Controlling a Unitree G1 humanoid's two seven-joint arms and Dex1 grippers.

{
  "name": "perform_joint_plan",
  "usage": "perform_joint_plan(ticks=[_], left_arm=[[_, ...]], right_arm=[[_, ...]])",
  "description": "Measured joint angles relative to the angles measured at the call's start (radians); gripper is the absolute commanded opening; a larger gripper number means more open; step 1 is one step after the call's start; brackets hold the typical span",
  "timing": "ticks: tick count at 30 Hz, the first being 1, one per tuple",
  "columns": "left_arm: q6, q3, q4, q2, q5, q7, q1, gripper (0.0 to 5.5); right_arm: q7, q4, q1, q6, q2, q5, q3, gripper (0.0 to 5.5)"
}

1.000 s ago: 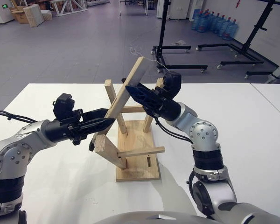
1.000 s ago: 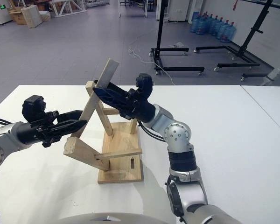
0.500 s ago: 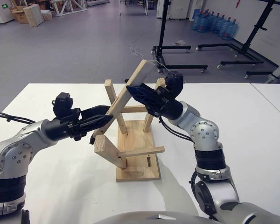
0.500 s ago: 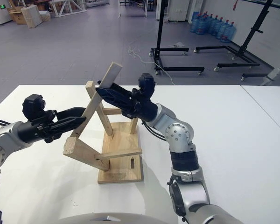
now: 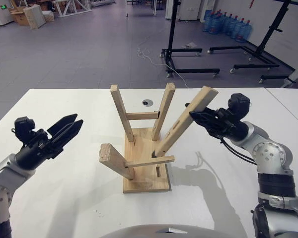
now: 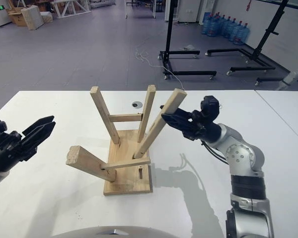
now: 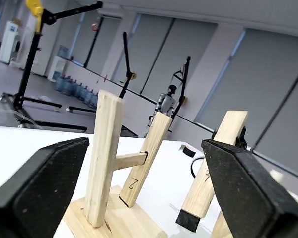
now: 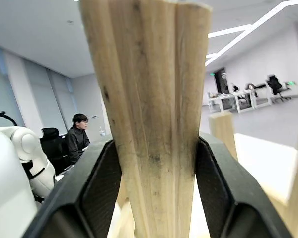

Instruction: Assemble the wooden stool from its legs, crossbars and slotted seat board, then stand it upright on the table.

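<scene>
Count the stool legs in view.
4. The far-left leg and far-right leg stand on the seat board, joined by a crossbar. The near-left leg tilts far outward. The fourth leg slants from the board, held by the right tool. None look hidden.

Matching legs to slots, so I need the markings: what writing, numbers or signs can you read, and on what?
"2": handwritten low on the numbered leg, just below its crossbar.
Pencil mark on the held leg in the right gripper: too faint to read.
Green sign far back in the room: too small to read.
</scene>
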Motion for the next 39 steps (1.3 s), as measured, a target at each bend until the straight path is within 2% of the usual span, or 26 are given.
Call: perform_joint_plan(ticks=[5, 11, 17, 24, 30, 39], left_arm=[[-0.014, 0.014, -0.018, -0.017, -0.008, 0.039, 0.028, 4.15], [-0.008, 0.014, -0.025, -0.018, -0.017, 0.066, 0.043, 4.15], [0.014, -0.002, -0.073, 0.003, -0.044, 0.07, 0.054, 4.15], [0.014, -0.011, -0.115, 0.003, -0.053, 0.082, 0.078, 4.15], [0.014, -0.028, -0.114, 0.011, -0.053, 0.085, 0.071, 4.15], [0.012, -0.049, -0.112, 0.02, -0.042, 0.067, 0.071, 4.15]], right_arm=[[0.11, 0.067, 0.05, -0.013, -0.022, -0.09, 0.096, 2.06], [0.18, 0.098, 0.054, -0.125, -0.012, -0.184, 0.164, 2.05], [0.151, 0.088, 0.055, -0.195, -0.009, -0.217, 0.15, 2.05], [0.062, -0.103, 0.09, -0.174, -0.023, -0.223, 0.141, 2.05], [0.124, -0.106, 0.089, -0.242, -0.037, -0.252, 0.178, 2.04], [0.112, -0.061, 0.047, -0.355, -0.014, -0.323, 0.197, 2.04]])
